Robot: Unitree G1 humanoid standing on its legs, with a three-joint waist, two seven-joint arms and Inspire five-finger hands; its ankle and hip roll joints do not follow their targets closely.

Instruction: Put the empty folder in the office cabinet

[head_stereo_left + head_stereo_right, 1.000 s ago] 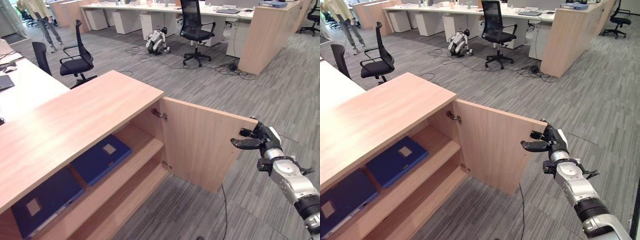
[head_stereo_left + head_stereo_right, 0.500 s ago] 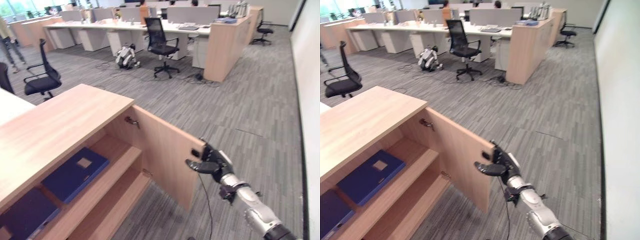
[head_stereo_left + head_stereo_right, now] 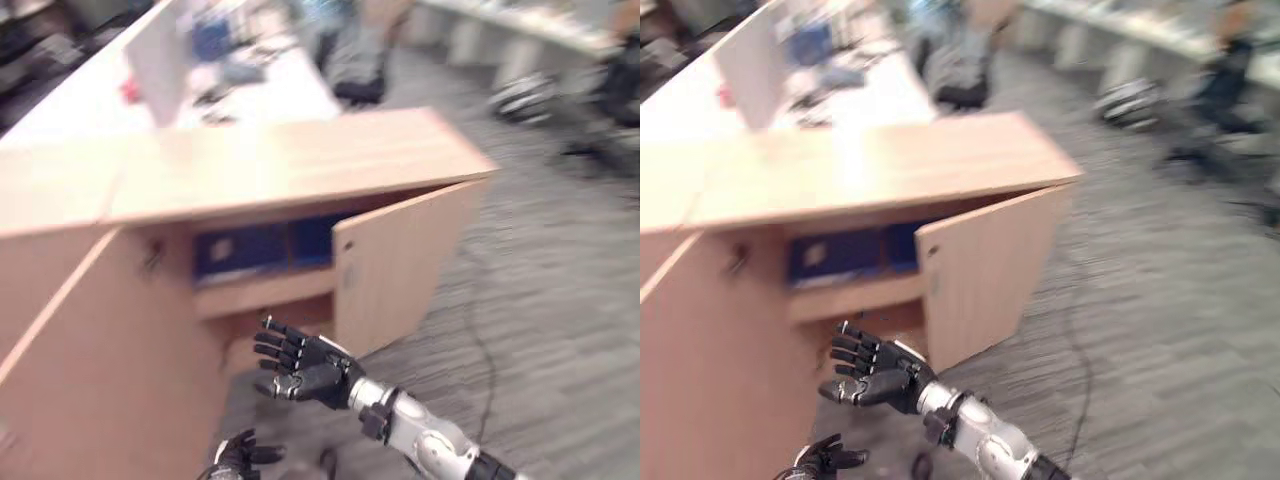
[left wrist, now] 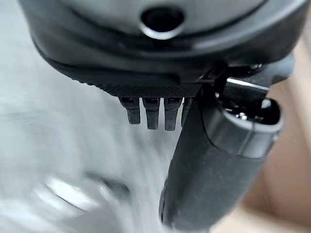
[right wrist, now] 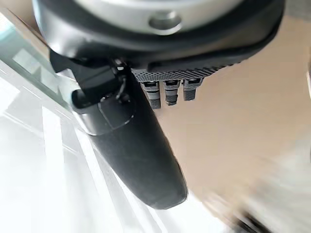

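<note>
Left eye view, frame centre: office cabinet (image 3: 300, 165), right door (image 3: 395, 265) ajar; blue folders (image 3: 262, 246) on its shelf. Right hand (image 3: 300, 365), lower centre, fingers spread, empty. Left hand (image 3: 240, 458), bottom edge, relaxed, empty. Step judged: closing doors; next, turn to wide-open left door.

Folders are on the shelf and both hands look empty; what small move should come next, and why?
Probably turn to the left door: blue folders already lie on the shelf, and that door stands wide open. The left hand hangs low.
</note>
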